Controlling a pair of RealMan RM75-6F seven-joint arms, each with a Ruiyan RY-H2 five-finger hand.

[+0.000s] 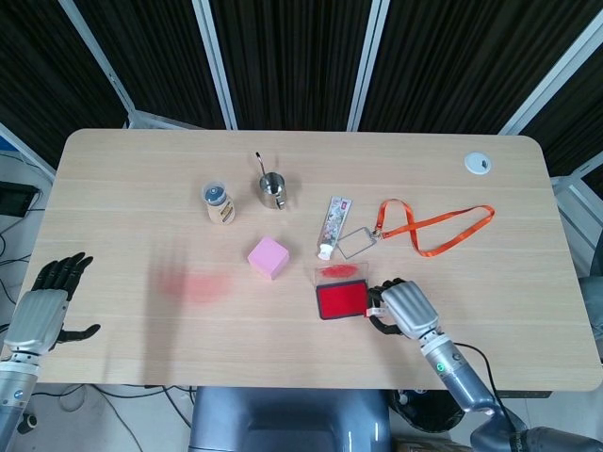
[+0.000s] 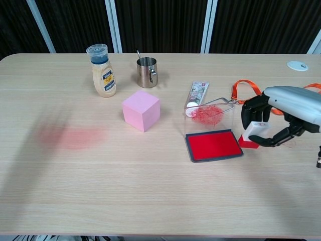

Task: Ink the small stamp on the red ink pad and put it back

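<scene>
The right robot hand curls around the small stamp, which is just beside the red ink pad, at the pad's three o'clock. Whether the fingers truly grip it cannot be told. The pad's clear lid stands open at its twelve o'clock. Either the inking is yet to come or the stamp is already inked; the pictures do not settle which. The left robot hand hovers open and empty at the table's nine o'clock edge.
</scene>
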